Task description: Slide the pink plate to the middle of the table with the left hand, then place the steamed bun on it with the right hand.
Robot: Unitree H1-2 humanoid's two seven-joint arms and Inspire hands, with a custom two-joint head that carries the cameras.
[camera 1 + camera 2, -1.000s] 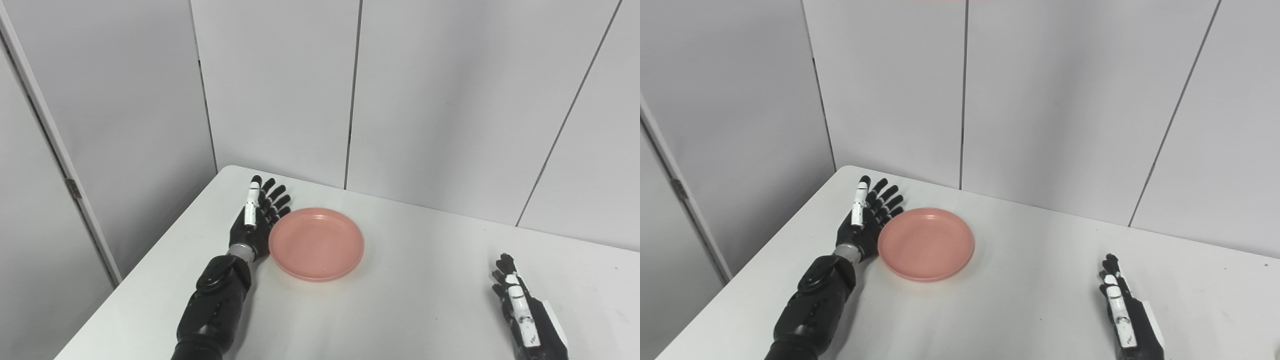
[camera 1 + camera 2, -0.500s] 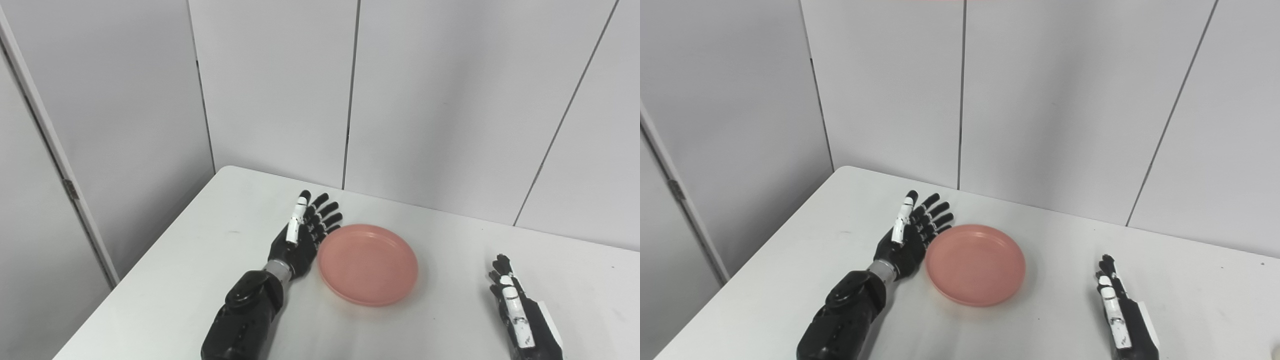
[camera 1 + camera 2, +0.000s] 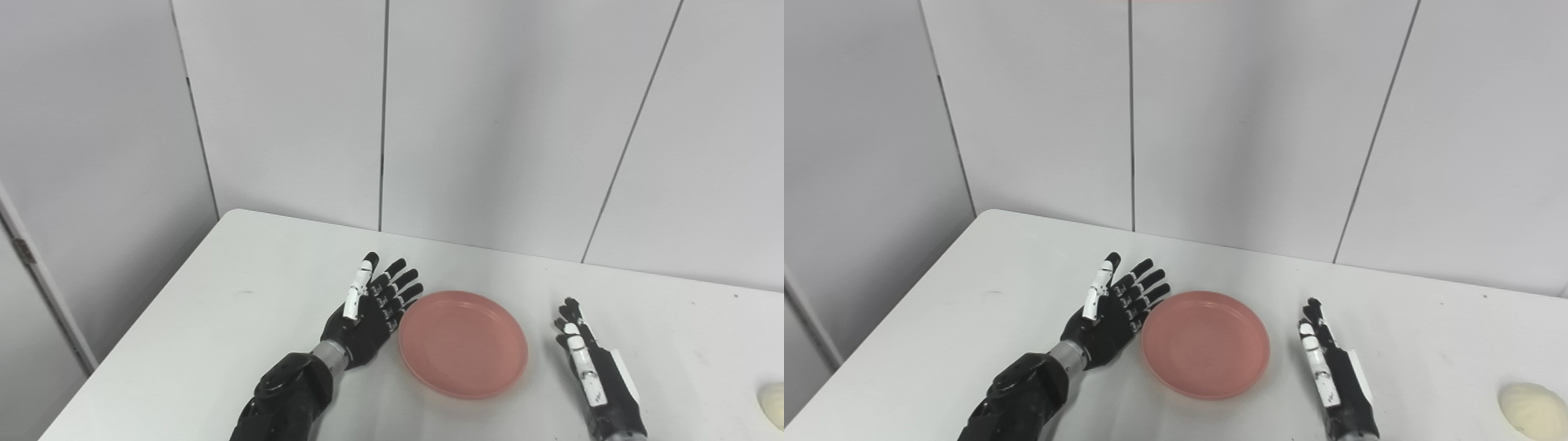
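I see my left hand (image 3: 1111, 318), fingers spread and empty, at the plate's (image 3: 1206, 344) nine o'clock, my right hand (image 3: 1332, 373) flat and empty at three, the bun (image 3: 1534, 409) further right.

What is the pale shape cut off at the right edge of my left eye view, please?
Observer: It is the bun. The right eye view shows nearly all of it: a rounded, cream-white lump lying on the table, near the front edge of the picture.
Operator: Thank you. Could you tell me whether anything touches it or stands around it?
Observer: Nothing that shows there does. Only bare table lies between the bun's left side and the right hand, which rests flat with its fingers straight and holds nothing.
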